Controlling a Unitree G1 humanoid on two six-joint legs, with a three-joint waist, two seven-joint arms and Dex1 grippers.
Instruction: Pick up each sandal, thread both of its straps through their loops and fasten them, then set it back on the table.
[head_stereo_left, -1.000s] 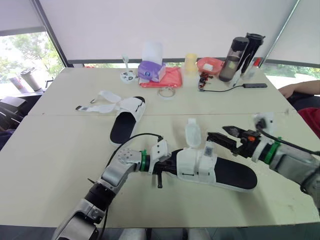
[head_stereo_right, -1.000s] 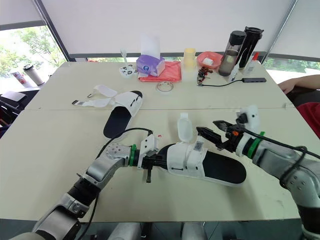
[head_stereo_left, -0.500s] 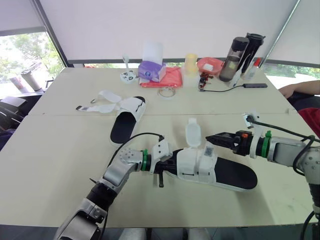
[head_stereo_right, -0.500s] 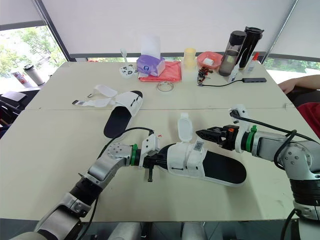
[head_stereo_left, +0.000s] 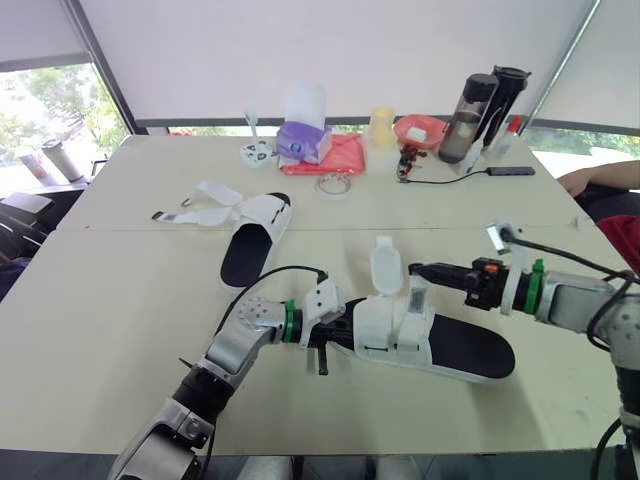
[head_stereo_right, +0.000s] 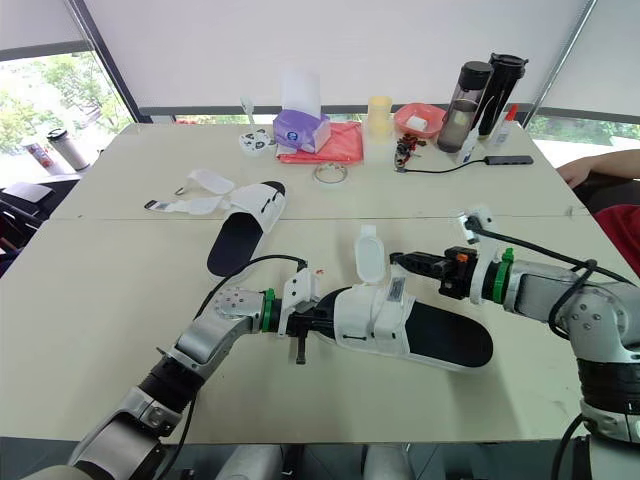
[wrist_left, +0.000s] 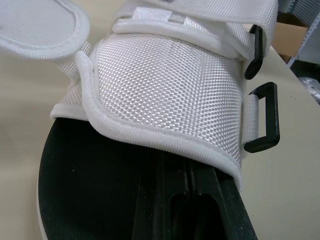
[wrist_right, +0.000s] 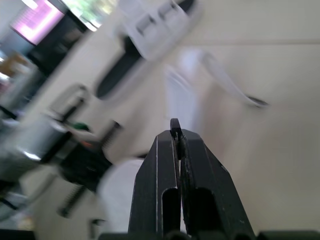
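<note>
The near sandal (head_stereo_left: 450, 348), white upper over a black footbed, lies on the table (head_stereo_left: 120, 300) in front of me. One white strap (head_stereo_left: 385, 270) stands upright from it, and two black loops (wrist_left: 264, 117) hang at its side. My left gripper (head_stereo_left: 335, 328) is shut, its fingers (wrist_left: 200, 205) pushed into the toe opening under the upper (wrist_left: 170, 85). My right gripper (head_stereo_left: 413, 269) is shut just above the upper, beside the upright strap; it holds the end of the other white strap between its fingers (wrist_right: 172, 150). The second sandal (head_stereo_left: 255, 238) lies farther back on the left with its straps spread open.
Along the far edge stand a purple tissue box (head_stereo_left: 303, 140), a red pouch (head_stereo_left: 338, 156), a yellow cup (head_stereo_left: 381, 125), a red bowl (head_stereo_left: 420, 130) and two dark bottles (head_stereo_left: 478, 105). A cable leads to a USB hub (head_stereo_left: 512, 171). A person's arm (head_stereo_left: 600, 178) rests at the right.
My right gripper has closed from wide open, rolled over, and moved left toward the upright strap. The left gripper and both sandals have stayed put.
</note>
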